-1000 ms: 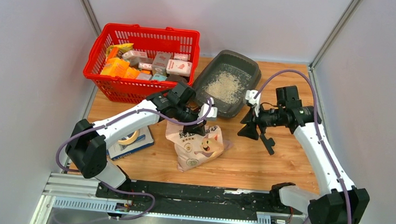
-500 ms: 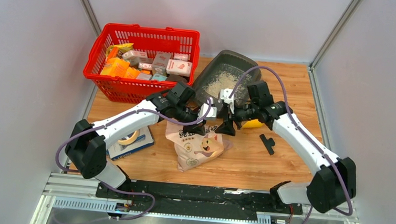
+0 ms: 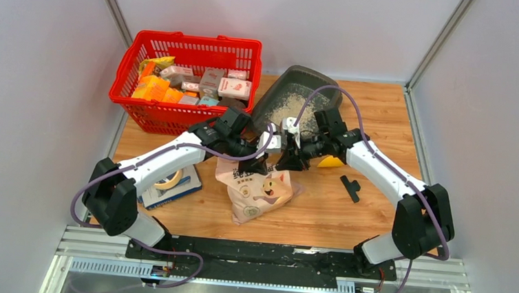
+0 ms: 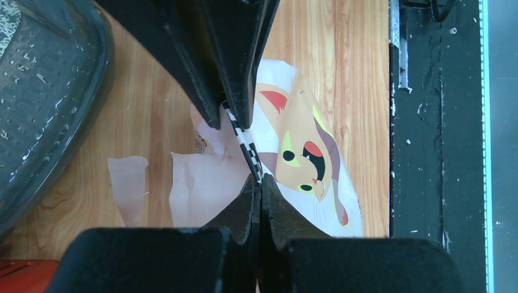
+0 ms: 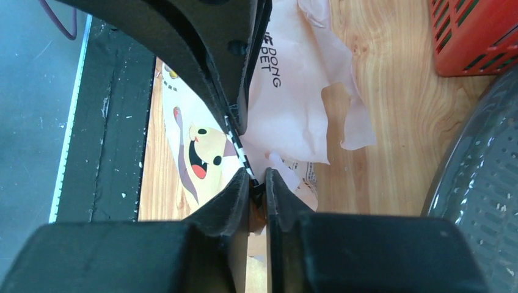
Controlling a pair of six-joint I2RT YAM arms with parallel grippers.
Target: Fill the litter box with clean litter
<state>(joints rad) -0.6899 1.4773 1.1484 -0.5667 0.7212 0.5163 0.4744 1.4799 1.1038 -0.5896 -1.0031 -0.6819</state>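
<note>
Table (image 3: 376, 217): wood top, carrying every item listed below.

Basket (image 3: 169, 118): red, packed with small cartons, just left of the litter box.

Litter box (image 3: 296, 70): dark grey, at the far middle of the table. Its near rim is hidden by the right arm. Litter (image 3: 283, 107) lies as a pale patch on its floor and leaves much of the floor bare.

Bag (image 3: 257, 194): printed with a cartoon cat, lying just on the near side of the litter box, its top end toward the box.

Left gripper (image 3: 261, 162): at the litter box's near edge, over the bag's top. In the left wrist view its fingers (image 4: 244, 210) are clenched on the bag's checkered top strip.

Right gripper (image 3: 285, 161): just beside the left one, off the same near edge. In the right wrist view its fingers (image 5: 235, 198) pinch the same strip, with the material between them.

Scoop (image 3: 330, 162): yellow, at the litter box's near right corner, mostly hidden by the right arm.

Black piece (image 3: 350, 187): on the table, near and right of the litter box, apart from it.
</note>
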